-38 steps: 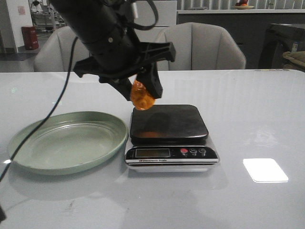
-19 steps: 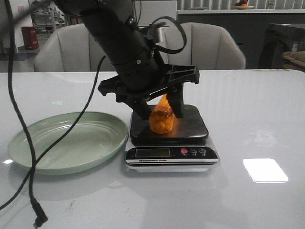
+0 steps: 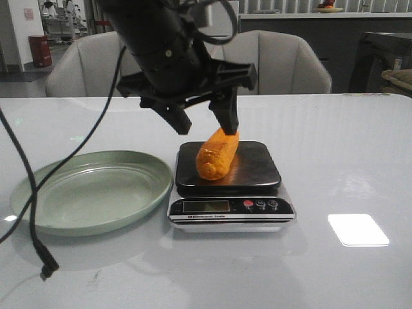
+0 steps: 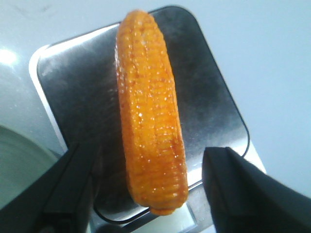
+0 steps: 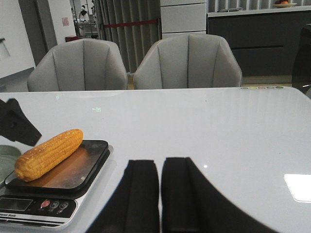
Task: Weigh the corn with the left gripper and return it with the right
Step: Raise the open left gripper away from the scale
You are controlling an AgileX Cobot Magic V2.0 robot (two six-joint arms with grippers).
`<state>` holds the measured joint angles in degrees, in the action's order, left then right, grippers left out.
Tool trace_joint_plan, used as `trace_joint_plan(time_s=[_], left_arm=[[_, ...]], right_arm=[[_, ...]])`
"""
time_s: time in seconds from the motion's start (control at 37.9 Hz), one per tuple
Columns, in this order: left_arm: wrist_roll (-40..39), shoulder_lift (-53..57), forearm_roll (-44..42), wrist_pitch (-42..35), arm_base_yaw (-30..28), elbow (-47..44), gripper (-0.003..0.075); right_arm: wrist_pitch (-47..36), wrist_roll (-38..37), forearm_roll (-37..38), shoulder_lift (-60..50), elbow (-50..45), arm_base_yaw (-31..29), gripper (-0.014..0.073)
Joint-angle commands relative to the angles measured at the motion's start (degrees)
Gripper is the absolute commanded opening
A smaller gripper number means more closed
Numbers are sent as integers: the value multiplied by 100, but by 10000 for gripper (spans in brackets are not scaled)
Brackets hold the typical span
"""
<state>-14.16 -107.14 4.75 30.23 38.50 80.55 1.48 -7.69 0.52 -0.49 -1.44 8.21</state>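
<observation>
The corn [image 3: 215,154] lies on its side on the dark platform of the scale [image 3: 257,168], one end pointing at the front left corner. My left gripper [image 3: 206,129] hangs just above the corn's far end, open, with a jaw on each side. In the left wrist view the corn [image 4: 150,111] lies lengthwise between the spread jaws of the left gripper [image 4: 150,194], with a gap on both sides. My right gripper [image 5: 159,167] is partly open and empty, low over the table to the right of the scale [image 5: 77,170] and the corn [image 5: 48,153]. It is out of the front view.
A pale green plate [image 3: 90,190] sits empty on the table just left of the scale. A black cable [image 3: 32,225] hangs from the left arm over the plate's near side. The scale's display and buttons [image 3: 257,205] face the front. Grey chairs [image 3: 283,61] stand behind the table.
The left gripper brought the corn down onto the scale, let it go, opened and rose a little. The corn now lies flat on the platform.
</observation>
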Motion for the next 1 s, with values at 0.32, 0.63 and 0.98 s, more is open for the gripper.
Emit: trace_joint_plan(time_s=[0.32,0.63,0.98], left_arm=[[-16,2115,-111,-916,-504,-1687,479],[-16,3752,-324,-1138,-836,-3222,479],[-16,5650,-671,-1138,-836,-4645,479]], right_arm=[[-455,36,72,-113,-61,-43,191],[-455,36,72,-113,-61,-43,191],[-455,36,72,-113,-61,-43,191]])
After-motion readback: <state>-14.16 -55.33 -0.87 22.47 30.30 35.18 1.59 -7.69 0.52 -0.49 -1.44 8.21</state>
